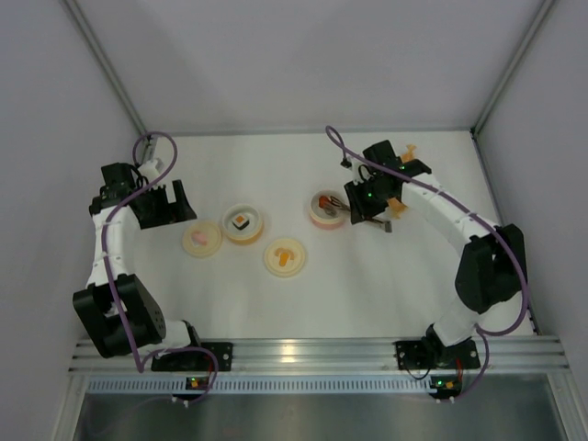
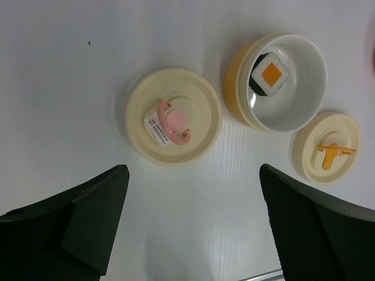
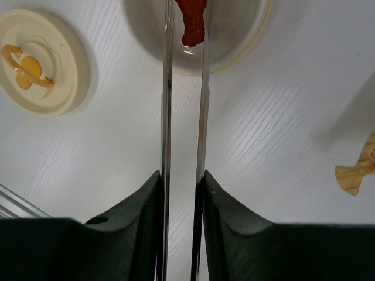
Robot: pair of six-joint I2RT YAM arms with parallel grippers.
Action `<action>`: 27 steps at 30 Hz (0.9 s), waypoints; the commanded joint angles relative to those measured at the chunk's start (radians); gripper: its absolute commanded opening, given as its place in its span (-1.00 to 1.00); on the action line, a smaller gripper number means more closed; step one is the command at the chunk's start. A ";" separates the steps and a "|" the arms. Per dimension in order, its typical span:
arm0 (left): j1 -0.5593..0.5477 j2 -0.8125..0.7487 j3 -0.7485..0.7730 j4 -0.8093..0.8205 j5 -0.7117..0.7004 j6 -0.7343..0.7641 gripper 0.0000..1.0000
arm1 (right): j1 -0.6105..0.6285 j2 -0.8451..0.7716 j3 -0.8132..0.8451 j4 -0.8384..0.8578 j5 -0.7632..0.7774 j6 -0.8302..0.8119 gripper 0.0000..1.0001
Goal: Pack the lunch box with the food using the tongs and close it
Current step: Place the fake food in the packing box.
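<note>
My right gripper (image 3: 181,175) is shut on the slim silver tongs (image 3: 167,88), whose two arms run straight ahead. Between their tips is a small red piece (image 3: 192,20), over the pink-rimmed lunch box bowl (image 3: 246,35). From above, that gripper (image 1: 363,207) sits just right of this bowl (image 1: 319,219). A white sushi roll with an orange centre (image 2: 270,74) lies in the orange bowl (image 2: 237,88). My left gripper (image 2: 193,170) hangs open above bare table, near the cream lid with a pink handle (image 2: 173,124). Nothing is between its fingers.
A second cream lid with an orange handle (image 2: 327,148) lies right of the orange bowl, seen from the right wrist as a lid (image 3: 36,61) at the left. An orange leaf-shaped dish (image 3: 356,172) lies at the right. White walls enclose the table.
</note>
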 commanded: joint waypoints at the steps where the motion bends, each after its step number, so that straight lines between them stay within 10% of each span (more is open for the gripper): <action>1: 0.005 -0.021 0.007 0.031 0.006 0.018 0.96 | 0.019 0.002 0.068 0.007 0.001 0.003 -0.70; 27: 0.005 -0.004 0.039 0.017 0.014 0.008 0.96 | 0.017 -0.001 0.091 -0.022 0.004 -0.005 -0.19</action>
